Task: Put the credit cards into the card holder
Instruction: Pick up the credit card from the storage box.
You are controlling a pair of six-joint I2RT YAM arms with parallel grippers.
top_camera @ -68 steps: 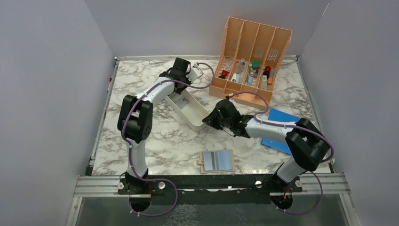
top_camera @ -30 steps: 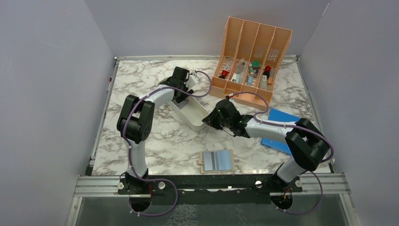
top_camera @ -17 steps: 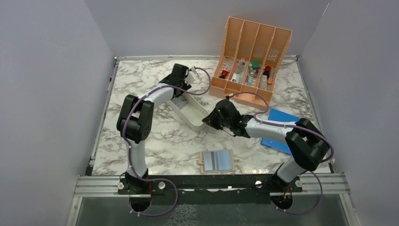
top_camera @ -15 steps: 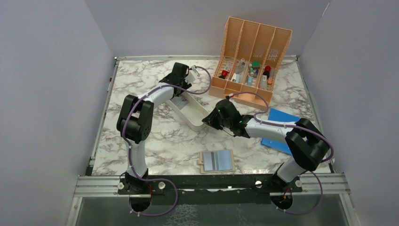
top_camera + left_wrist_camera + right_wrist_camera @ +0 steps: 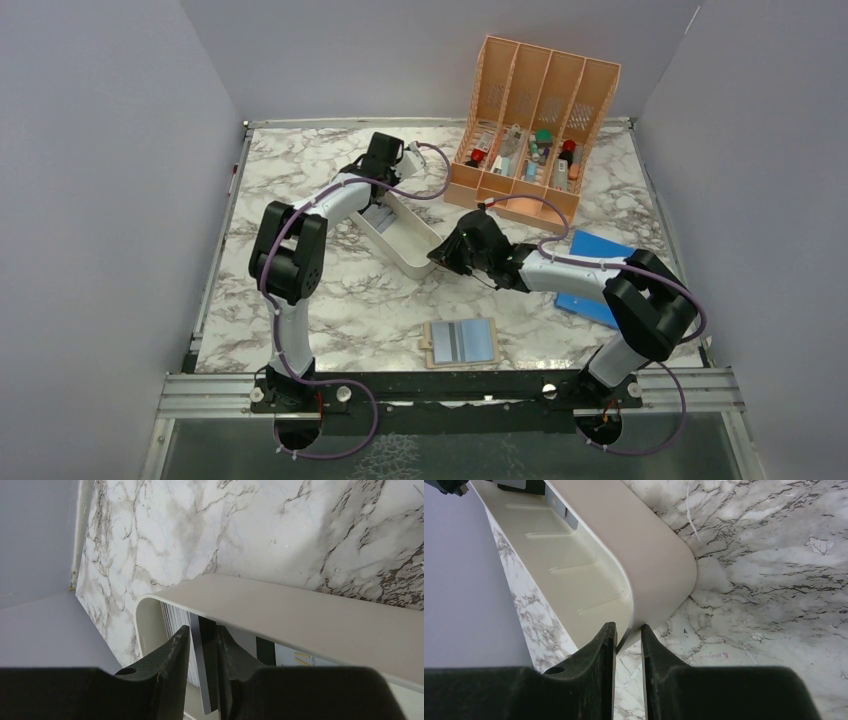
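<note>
Two grips: left claw (image 5: 203, 632) is closing on a card (image 5: 196, 666) in the tray (image 5: 300, 615), far end; right claw (image 5: 628, 627) clamps its near end.
Risk, I judge: the edge-held card slips on lifting.

The top external camera sits high above and behind the arms (image 5: 285, 250). It looks down and forward over the whole table (image 5: 330, 300), from rather far.

The left wrist camera is just behind the left gripper (image 5: 202, 645). It looks along the fingers, very near to the far end of the white tray (image 5: 300, 615).

The right wrist camera looks past the right gripper (image 5: 628, 635), equally near, at the tray's near end.

All three views share this tray. Both wrist views show the credit cards (image 5: 204, 680) in it.
</note>
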